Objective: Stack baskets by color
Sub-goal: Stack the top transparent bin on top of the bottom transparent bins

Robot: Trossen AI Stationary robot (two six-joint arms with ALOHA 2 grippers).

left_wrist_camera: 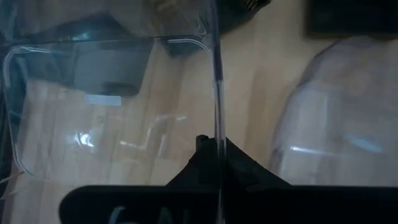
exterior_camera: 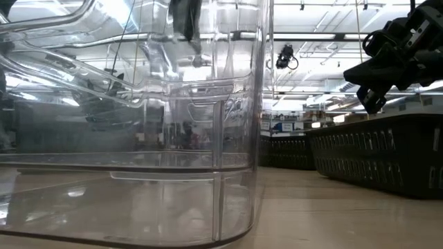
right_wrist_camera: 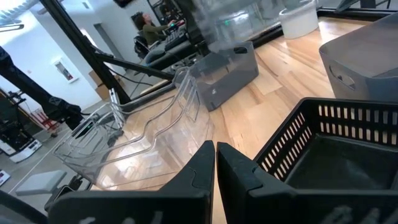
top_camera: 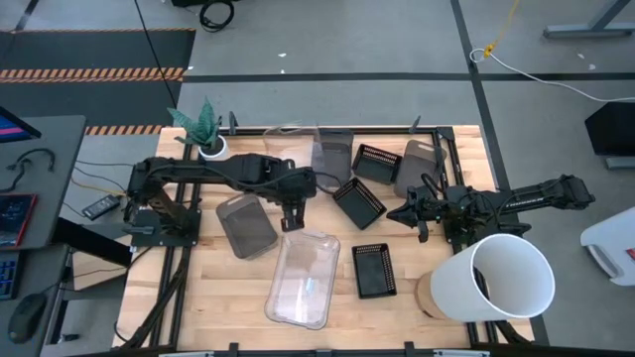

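Observation:
A large clear basket (top_camera: 303, 280) lies at the table's near middle, and my left gripper (top_camera: 294, 224) is shut on another, held up in the air behind it. A smoky grey basket (top_camera: 245, 224) sits flat just left of the clear basket on the table. Three black slatted baskets (top_camera: 359, 201) (top_camera: 374, 270) (top_camera: 377, 163) rest on their bases around the middle. Farther back stand two more grey baskets (top_camera: 332, 154) (top_camera: 417, 164). My right gripper (top_camera: 402, 213) hovers shut at the right, next to a black basket (right_wrist_camera: 336, 155), touching nothing. My left gripper pinches the lifted clear basket's near end wall at its rim (left_wrist_camera: 216, 124), one finger inside the basket and one outside. The fingers come from above, slanting down toward the near edge. The held basket is wholly off the table.
A big white bucket (top_camera: 501, 283) stands upright at the near right. A small white plant pot (top_camera: 208, 145) stands at the far left. The other clear basket (top_camera: 288, 149) is held in the air by my left gripper. Bare wood shows along the near left.

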